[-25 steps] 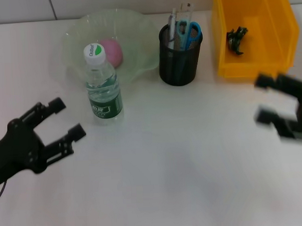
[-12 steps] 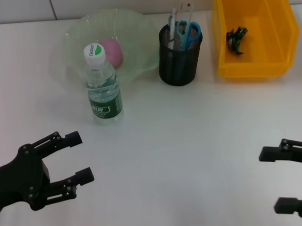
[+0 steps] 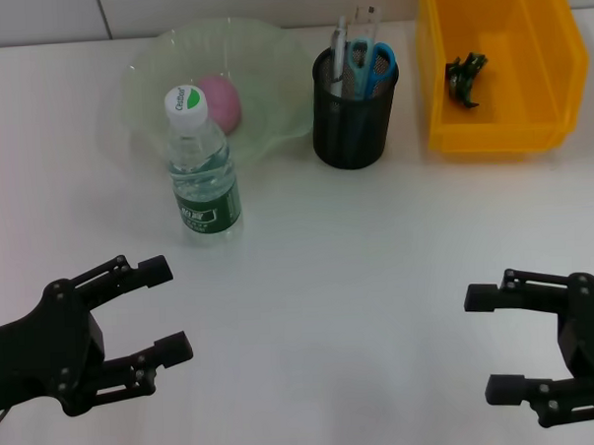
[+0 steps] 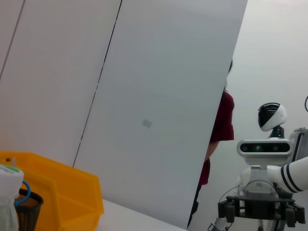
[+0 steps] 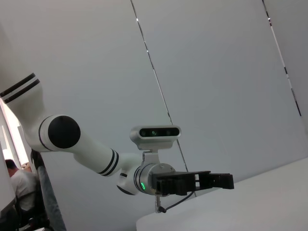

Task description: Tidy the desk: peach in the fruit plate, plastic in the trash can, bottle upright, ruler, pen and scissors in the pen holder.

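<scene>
From the head camera, the peach lies in the pale green fruit plate at the far edge of the white desk, and the bottle stands upright just in front of the plate's near rim. The black mesh pen holder sits between the plate and the yellow trash can, apart from both; scissors, a pen and a clear ruler stand in it. A dark scrap of plastic lies on the can's floor. The left gripper hangs low at the near left, jaws spread and holding nothing; the right gripper sits at the near right, likewise spread and bare. A broad stretch of bare desk lies between them and the objects. The left wrist camera catches the can, the holder's rim and the right arm and gripper beyond the desk's edge. The right wrist camera shows the left gripper above the desk's edge.
</scene>
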Robot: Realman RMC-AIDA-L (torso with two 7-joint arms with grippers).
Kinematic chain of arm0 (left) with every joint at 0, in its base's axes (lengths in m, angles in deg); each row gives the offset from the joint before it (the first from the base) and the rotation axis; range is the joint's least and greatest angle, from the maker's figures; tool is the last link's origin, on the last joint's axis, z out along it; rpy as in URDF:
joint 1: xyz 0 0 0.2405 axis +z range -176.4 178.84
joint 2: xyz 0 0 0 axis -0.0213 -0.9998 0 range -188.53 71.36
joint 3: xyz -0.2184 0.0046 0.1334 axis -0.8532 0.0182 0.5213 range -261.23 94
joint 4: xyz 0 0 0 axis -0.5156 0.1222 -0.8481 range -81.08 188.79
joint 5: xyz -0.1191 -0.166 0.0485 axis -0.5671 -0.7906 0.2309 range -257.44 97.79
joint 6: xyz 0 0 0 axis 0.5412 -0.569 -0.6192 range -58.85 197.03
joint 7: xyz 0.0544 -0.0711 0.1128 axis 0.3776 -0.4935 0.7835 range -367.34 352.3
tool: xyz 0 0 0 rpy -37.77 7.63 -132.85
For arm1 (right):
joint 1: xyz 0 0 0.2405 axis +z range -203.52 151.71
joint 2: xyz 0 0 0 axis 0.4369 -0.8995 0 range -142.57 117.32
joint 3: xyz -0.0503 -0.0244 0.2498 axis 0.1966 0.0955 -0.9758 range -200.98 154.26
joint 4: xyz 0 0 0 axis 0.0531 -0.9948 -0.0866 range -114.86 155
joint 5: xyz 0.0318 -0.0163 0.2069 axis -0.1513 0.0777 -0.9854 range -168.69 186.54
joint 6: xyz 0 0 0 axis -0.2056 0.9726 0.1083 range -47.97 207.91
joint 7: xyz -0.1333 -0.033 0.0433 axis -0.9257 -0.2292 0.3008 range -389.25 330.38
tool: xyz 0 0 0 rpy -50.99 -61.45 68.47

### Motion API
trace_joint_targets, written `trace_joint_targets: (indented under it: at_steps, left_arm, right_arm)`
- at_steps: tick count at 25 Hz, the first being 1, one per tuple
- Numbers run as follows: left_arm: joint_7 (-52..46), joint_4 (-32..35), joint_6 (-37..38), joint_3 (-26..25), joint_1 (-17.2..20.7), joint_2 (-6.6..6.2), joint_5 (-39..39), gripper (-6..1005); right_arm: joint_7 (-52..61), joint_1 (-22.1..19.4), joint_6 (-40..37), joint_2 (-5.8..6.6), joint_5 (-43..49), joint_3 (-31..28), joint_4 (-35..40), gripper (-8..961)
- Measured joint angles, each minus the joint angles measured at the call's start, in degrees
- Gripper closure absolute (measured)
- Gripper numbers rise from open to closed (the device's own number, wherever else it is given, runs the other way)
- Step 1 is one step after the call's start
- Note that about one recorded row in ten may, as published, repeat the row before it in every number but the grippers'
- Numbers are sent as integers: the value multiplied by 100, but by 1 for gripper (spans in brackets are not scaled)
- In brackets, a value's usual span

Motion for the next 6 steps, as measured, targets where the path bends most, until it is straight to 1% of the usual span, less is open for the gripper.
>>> trace_joint_targets:
  at_steps: [3, 6]
  left_arm:
    - [-18, 0, 6, 0, -10, 2, 3, 139]
    - [-32, 0, 36, 0, -23, 9, 3, 139]
  right_arm:
    - [-4, 50, 33, -36, 22, -3, -2, 133]
    - [-4, 64, 37, -42, 26, -4, -2, 133]
